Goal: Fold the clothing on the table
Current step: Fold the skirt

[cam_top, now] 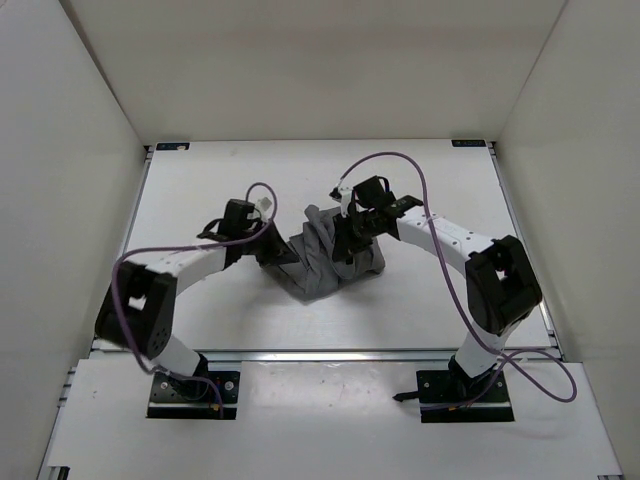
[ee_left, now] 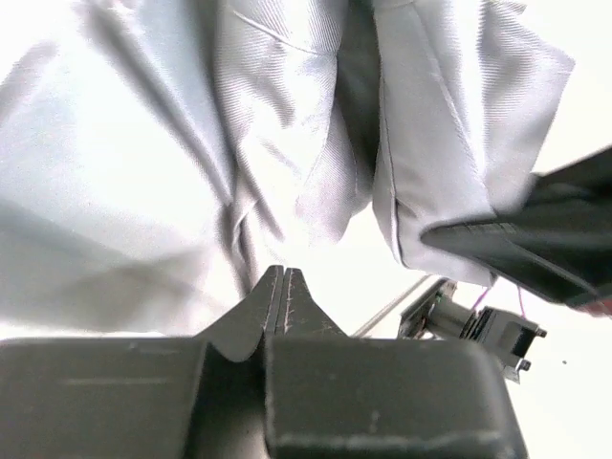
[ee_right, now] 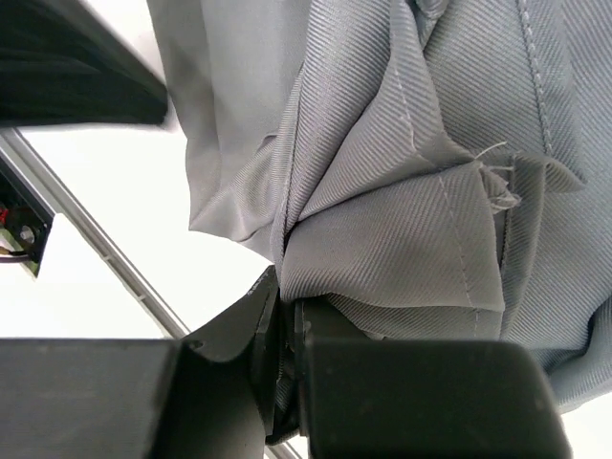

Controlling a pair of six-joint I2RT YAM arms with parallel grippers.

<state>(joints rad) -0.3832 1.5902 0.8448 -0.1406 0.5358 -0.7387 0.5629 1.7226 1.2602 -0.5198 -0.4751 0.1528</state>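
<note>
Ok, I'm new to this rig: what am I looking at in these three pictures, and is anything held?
Two robot arms stand bolted at the near edge of the white table. The overhead picture looks down from behind them, showing the left gripper and the right gripper. The other two pictures come from a camera on each wrist; the dark blocks at the bottom are that arm's own fingers. Only the grey clothing lies on the table, bunched between the arms. The right gripper is shut on a fold of it; the left gripper is shut too, apparently pinching its edge.
</note>
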